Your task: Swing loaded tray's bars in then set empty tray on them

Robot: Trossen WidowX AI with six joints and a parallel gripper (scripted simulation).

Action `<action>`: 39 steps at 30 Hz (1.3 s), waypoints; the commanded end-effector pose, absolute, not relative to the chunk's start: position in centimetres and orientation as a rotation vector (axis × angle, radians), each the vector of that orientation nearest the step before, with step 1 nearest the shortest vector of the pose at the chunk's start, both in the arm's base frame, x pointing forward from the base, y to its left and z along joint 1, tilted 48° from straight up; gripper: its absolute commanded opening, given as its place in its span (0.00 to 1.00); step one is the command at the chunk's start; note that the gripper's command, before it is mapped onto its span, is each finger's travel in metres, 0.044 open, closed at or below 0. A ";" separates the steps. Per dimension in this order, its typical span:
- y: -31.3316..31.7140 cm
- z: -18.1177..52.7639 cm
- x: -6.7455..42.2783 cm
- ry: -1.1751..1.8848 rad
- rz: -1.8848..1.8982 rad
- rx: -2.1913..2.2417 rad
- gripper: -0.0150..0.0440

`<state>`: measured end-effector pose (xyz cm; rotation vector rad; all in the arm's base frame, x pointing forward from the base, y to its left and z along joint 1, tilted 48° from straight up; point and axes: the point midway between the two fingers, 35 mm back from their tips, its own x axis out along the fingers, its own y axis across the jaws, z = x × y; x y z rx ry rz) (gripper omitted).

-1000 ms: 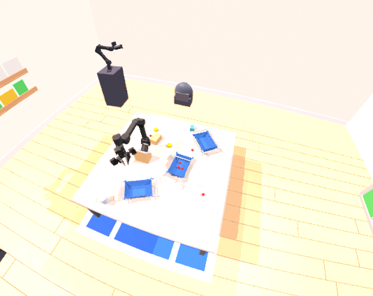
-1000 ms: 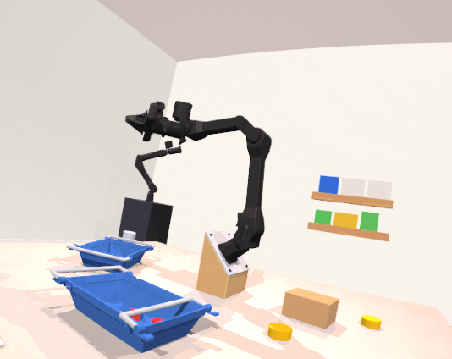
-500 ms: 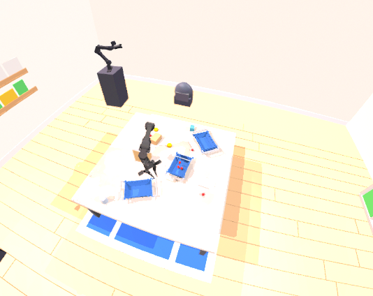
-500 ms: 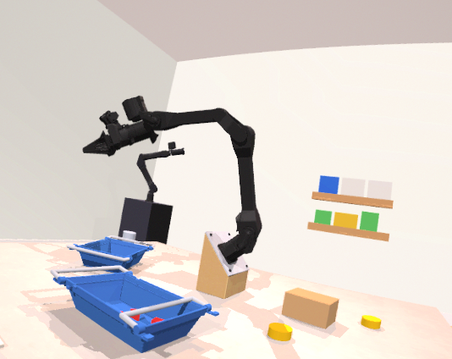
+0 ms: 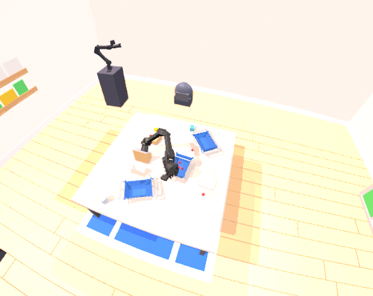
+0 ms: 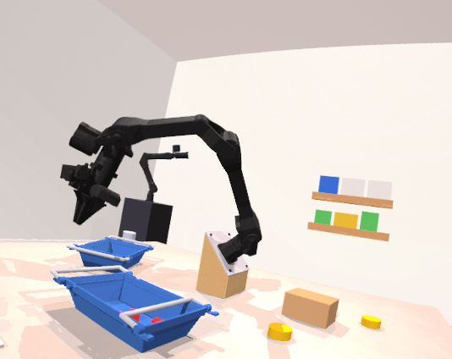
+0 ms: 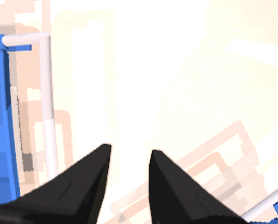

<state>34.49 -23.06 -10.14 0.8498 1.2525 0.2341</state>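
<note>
The loaded blue tray (image 5: 187,166) (image 6: 109,315) stands mid-table with red blocks (image 5: 181,168) (image 6: 157,320) inside. In the exterior view, its near bar (image 6: 157,308) leans in across the tray; its far bar (image 6: 92,269) is swung out beyond the end. One empty blue tray (image 5: 138,184) (image 6: 113,250) stands beside it. A second empty tray (image 5: 206,142) stands farther right. My gripper (image 6: 77,223) (image 7: 130,150) is slightly open with nothing between its fingers, pointing down high above the table. The wrist view shows a swung-out bar (image 7: 47,99) at left and another tray's bar (image 7: 260,205) at lower right.
My base stands on a wooden wedge (image 5: 142,156) (image 6: 212,273). A wooden block (image 6: 310,307) and yellow discs (image 6: 279,332) (image 6: 371,322) lie near it. A cyan block (image 5: 192,128), a loose red block (image 5: 203,194) and a white cup (image 5: 105,200) (image 6: 129,234) are also on the table.
</note>
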 end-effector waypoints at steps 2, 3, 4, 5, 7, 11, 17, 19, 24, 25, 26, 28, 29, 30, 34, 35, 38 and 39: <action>-15.2 -9.8 35.3 1.439 0.515 0.749 0.40; -15.0 -9.7 35.3 1.444 0.523 0.746 0.40; -15.0 -9.7 35.3 1.444 0.523 0.746 0.40; -15.0 -9.7 35.3 1.444 0.523 0.746 0.40; -15.0 -9.7 35.3 1.444 0.523 0.746 0.40; -14.8 -9.9 35.3 1.444 0.523 0.746 0.40; -13.1 -11.6 35.6 1.444 0.523 0.746 0.40; -12.3 -12.3 35.7 1.443 0.524 0.746 0.40; -10.6 -13.8 35.8 1.443 0.526 0.747 0.40; -10.5 -13.8 35.8 1.443 0.526 0.748 0.40; -10.5 -13.8 35.8 1.443 0.526 0.748 0.40; -10.5 -13.8 35.8 1.443 0.526 0.748 0.40; -10.5 -13.8 35.8 1.443 0.526 0.748 0.40; -10.5 -13.8 35.8 1.443 0.526 0.748 0.40; -11.0 -12.7 35.8 1.443 0.525 0.747 0.40; -11.1 -12.2 35.8 1.443 0.525 0.747 0.40; -11.5 -11.0 35.7 1.444 0.525 0.747 0.40; -11.5 -10.8 35.7 1.444 0.525 0.748 0.40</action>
